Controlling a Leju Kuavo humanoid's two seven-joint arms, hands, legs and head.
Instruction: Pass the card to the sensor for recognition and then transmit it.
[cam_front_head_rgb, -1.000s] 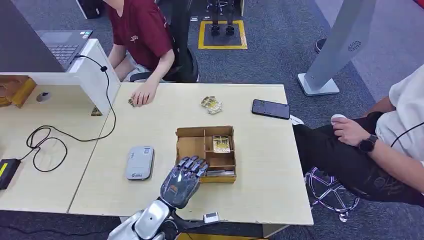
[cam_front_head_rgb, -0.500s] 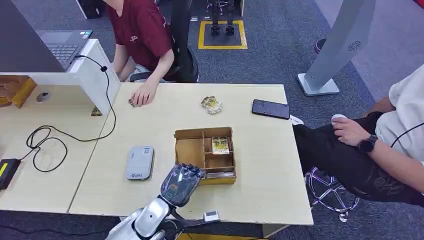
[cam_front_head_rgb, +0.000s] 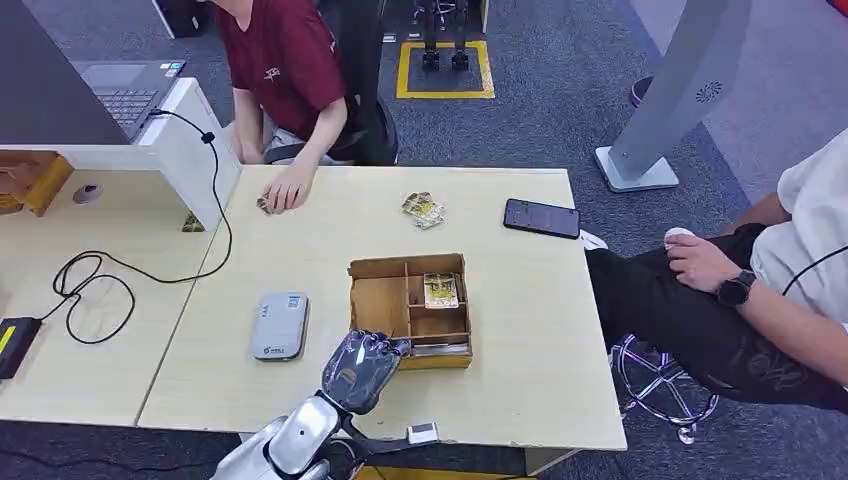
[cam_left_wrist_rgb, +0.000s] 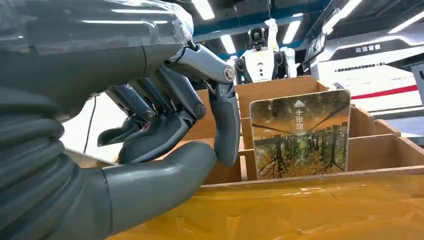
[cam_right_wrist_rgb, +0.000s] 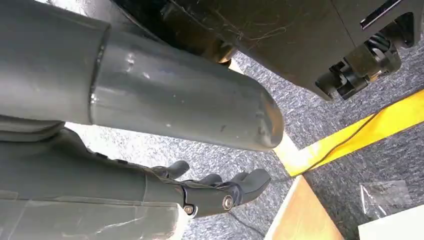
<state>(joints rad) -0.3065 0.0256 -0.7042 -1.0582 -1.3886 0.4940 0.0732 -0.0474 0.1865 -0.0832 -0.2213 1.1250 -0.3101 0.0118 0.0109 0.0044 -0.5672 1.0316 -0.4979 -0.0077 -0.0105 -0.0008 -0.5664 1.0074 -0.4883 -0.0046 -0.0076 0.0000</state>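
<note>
The card (cam_front_head_rgb: 441, 290) stands on edge in the right-hand column of compartments of the wooden box (cam_front_head_rgb: 378, 303), a little below the middle of the head view. In the left wrist view the card (cam_left_wrist_rgb: 299, 135) leans slightly against a divider and shows a yellow-green picture of trees mirrored in water, with a small white emblem and characters near one edge. It is rectangular with rounded corners and looks glossy.

The box is a shallow tray of light brown board split by thin walls: one large compartment on its left side and smaller ones on the right. The card is in one of the smaller ones; something flat and pale lies in the compartment nearest the robot, too indistinct to name. A strip of yellow tape covers the box's near wall.

The left hand (cam_front_head_rgb: 362, 370) hovers at the box's near left corner, at the lower middle of the head view, its fingers (cam_left_wrist_rgb: 226, 120) curled downward over the near wall and holding nothing; they are just beside the card but apart from it. The right hand (cam_right_wrist_rgb: 210, 192) hangs over grey carpet with its fingers loosely extended and nothing in them.

On the table (cam_front_head_rgb: 520, 380), a grey card reader (cam_front_head_rgb: 279, 325) lies left of the box, well apart from it. A black phone (cam_front_head_rgb: 541, 218) lies toward the upper right.
</note>
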